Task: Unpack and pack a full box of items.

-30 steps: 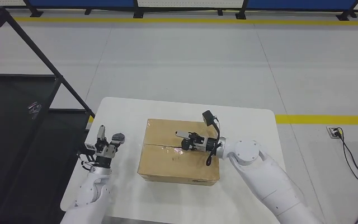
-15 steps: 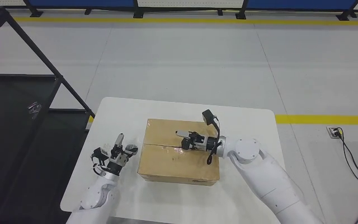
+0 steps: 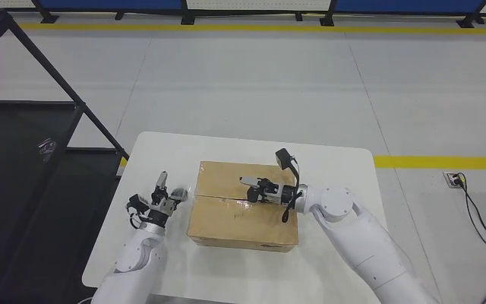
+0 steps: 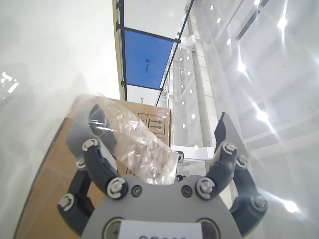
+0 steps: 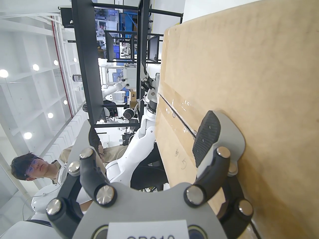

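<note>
We judge unpacking barely begun: the box (image 3: 243, 220) sits shut on the table (image 3: 334, 167). Our right pincer (image 3: 244, 186) spreads wide over its seam (image 3: 220, 199); our left pincer (image 3: 168, 190), also wide, hangs beside the box's end, crumpled clear film (image 4: 139, 145) clinging to one finger.

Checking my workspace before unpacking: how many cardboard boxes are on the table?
1: the cardboard box, flaps closed, at the middle of the table; none seems hidden.
</note>
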You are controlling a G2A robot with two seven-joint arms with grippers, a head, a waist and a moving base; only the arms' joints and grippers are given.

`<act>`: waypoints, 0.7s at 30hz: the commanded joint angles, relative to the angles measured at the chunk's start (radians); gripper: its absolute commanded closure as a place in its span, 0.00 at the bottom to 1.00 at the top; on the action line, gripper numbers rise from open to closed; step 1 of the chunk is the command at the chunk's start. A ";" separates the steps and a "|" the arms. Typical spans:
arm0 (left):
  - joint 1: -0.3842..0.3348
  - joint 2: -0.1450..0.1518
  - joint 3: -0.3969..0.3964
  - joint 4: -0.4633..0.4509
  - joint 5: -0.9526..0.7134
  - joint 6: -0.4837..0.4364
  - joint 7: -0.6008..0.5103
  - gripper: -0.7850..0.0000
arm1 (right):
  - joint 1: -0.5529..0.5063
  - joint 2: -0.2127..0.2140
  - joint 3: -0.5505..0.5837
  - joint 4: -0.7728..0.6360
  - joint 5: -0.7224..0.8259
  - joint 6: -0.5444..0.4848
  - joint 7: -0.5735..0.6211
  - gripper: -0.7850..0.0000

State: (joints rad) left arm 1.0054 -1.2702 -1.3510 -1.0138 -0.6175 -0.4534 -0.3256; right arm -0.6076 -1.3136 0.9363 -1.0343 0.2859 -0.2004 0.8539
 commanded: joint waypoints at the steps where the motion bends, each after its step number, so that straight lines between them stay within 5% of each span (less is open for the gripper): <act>1: 0.003 -0.001 -0.009 -0.004 0.002 -0.042 0.012 0.00 | -0.003 0.001 0.005 0.000 0.000 -0.002 0.001 0.00; 9: 0.062 0.004 -0.074 -0.089 0.042 -0.158 0.083 0.00 | -0.011 0.001 0.020 -0.005 -0.002 -0.005 0.006 0.00; 21: 0.151 0.011 -0.170 -0.299 0.078 -0.180 0.169 0.00 | -0.010 -0.003 0.026 0.006 -0.005 -0.012 0.018 0.00</act>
State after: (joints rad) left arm 1.1510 -1.2598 -1.5146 -1.2965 -0.5406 -0.6355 -0.1603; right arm -0.6167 -1.3161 0.9616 -1.0293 0.2805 -0.2110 0.8716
